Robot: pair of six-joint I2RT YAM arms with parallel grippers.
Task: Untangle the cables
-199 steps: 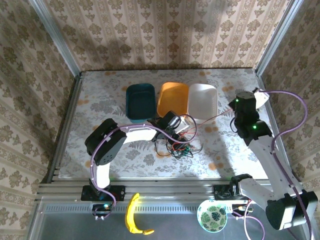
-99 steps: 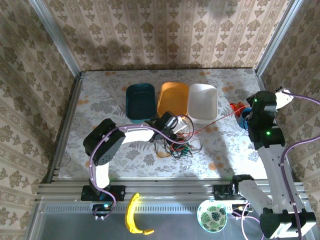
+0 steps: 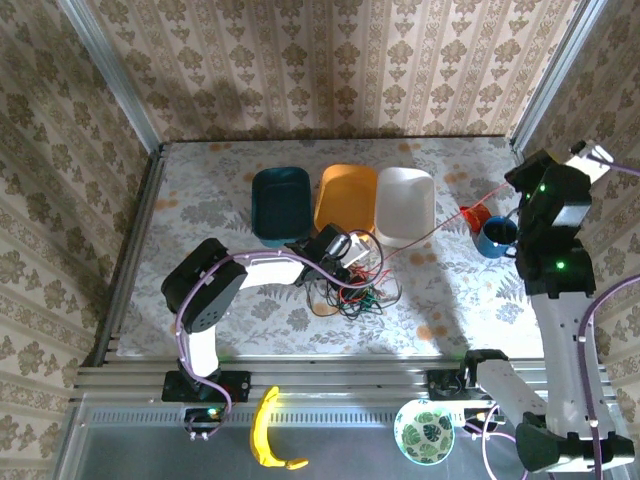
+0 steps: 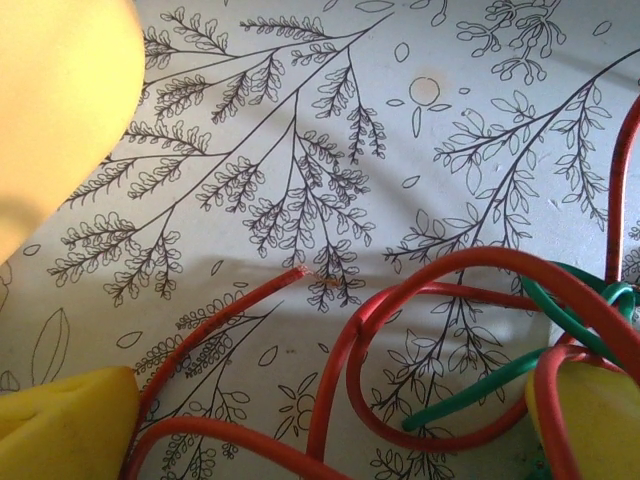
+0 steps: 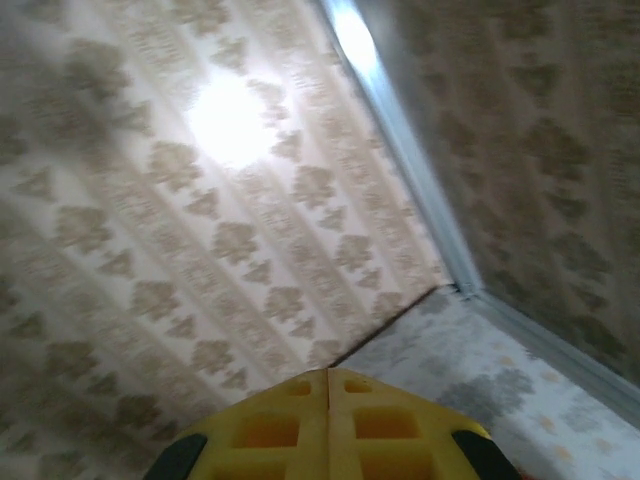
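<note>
Your table (image 3: 200, 200) wears a flat, leaf-printed cloth. Take the rounded orange bin (image 3: 345, 195) as your landmark. A teal bin (image 3: 280, 200) sits just left of it and a white bin (image 3: 405, 200) just right, smooth tubs showing plain floors. A blue cup (image 3: 493, 238) stands well to its right.

Your right gripper (image 5: 328, 400), beyond that cup, has its yellow fingers pressed together, and a taut red strand reaches it. Your left gripper (image 4: 330, 390), just in front of the orange bin, gapes wide, straddling loops and gripping nothing. The cables (image 4: 480, 256), thin red, green and black, lie tangled there.
</note>
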